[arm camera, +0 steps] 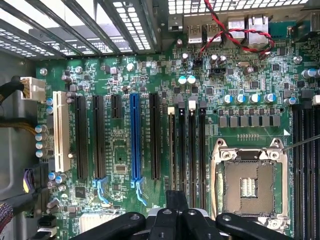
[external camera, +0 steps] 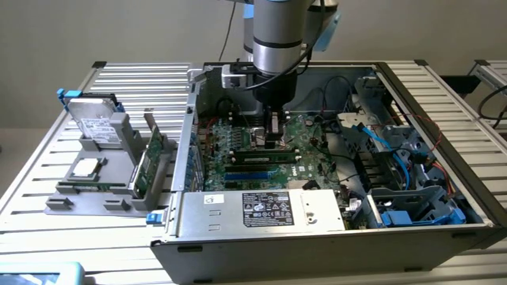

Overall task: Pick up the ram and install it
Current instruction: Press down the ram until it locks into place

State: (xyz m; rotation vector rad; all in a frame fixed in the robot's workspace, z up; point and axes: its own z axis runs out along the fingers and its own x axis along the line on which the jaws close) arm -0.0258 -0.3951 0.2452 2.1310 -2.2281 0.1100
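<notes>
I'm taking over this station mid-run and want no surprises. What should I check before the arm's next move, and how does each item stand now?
1. Ram in a memory slot: ok, it lies along a slot on the motherboard.
2. Ram fully seated: cannot tell.
3. Gripper over the ram: ok, just above its middle.
4. Gripper shut: ok.
5. Gripper gripping the ram: no.
6. Expansion card out of the way: ok, it stands in the tray outside the case.

Plain pale wall [external camera: 119,29] behind, big table [external camera: 47,160] of shiny metal slats, another slatted table [external camera: 493,68] at the exterior view's right, soft light
</notes>
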